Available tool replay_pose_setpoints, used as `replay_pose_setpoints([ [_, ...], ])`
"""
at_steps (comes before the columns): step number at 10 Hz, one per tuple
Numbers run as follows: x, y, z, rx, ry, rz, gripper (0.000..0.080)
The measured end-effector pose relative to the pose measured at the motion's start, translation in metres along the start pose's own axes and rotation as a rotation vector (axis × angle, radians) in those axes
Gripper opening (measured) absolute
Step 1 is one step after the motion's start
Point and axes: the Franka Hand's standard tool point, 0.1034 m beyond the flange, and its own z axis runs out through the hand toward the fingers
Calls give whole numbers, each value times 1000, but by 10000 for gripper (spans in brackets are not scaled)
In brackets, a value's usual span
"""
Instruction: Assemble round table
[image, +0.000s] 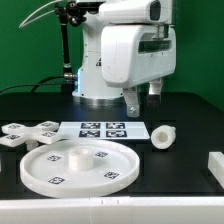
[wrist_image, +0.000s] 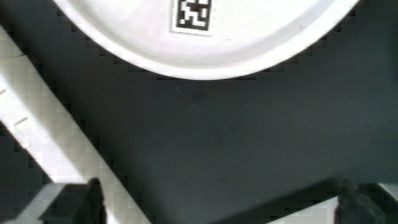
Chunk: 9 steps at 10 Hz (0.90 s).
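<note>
The large rimmed round disc (image: 78, 165) lies flat at the front of the black table, tags on top. In the wrist view its edge (wrist_image: 214, 45) fills one side, one tag showing. The cross-shaped base piece (image: 25, 133) lies at the exterior view's left, behind the disc. The short thick cylinder leg (image: 163, 136) lies on its side at the right. My gripper (image: 143, 98) hangs high above the table to the right of the disc, open and empty. In the wrist view the gripper (wrist_image: 217, 207) shows two dark fingertips (wrist_image: 71, 205) far apart over bare tabletop.
The marker board (image: 103, 129) lies between the base piece and the leg. A white block (image: 215, 165) sits at the exterior view's right edge. A white strip (wrist_image: 36, 120) runs diagonally through the wrist view; I cannot tell what it is. The robot base stands behind.
</note>
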Motion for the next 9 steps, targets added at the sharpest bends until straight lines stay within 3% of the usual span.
replay_pose_setpoints([
  [6, -1, 1, 1, -1, 0, -4, 649],
  [7, -16, 4, 6, -14, 6, -62, 649],
  [9, -52, 3, 20, 0, -7, -85, 649],
])
